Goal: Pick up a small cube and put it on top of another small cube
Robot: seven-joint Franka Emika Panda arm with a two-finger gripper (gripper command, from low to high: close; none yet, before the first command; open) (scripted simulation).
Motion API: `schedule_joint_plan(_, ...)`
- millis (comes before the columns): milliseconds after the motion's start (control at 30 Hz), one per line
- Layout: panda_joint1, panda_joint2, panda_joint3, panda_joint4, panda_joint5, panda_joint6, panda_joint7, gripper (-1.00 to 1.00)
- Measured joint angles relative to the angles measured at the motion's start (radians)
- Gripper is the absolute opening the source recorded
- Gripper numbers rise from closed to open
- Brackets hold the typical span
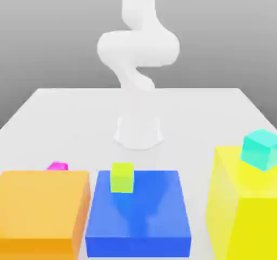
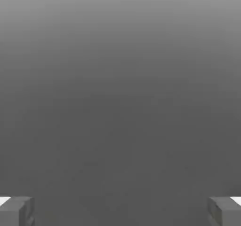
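Observation:
The tiny magenta cube peeks out from behind the big orange block at the exterior view's left, most of it hidden. The small cyan cube rests on top of the tall yellow block at the exterior view's right. In the hand view my gripper is open, its two grey fingertips far apart, with nothing between them and only plain grey background ahead.
A lime-green small cube sits on the flat blue block in the middle front. The white arm's base stands mid-table behind the blocks. The white table spreads around it.

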Motion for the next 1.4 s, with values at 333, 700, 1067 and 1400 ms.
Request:
schedule_joint_plan(333, -0.106, 0.302, -0.265, -0.294, -0.052, 0.251, -0.228, 0.0)
schedule_joint_plan(700, -0.261, 0.73, -0.488, -0.561, 0.006, 0.577, -0.561, 0.0)
schedule_joint_plan(1067, -0.483, 0.922, -0.152, -0.51, 0.44, 0.708, -0.887, 0.0)
schedule_joint_plan(1400, -0.659, 1.012, 0.052, -0.499, 0.531, 0.783, -0.949, -1.0)
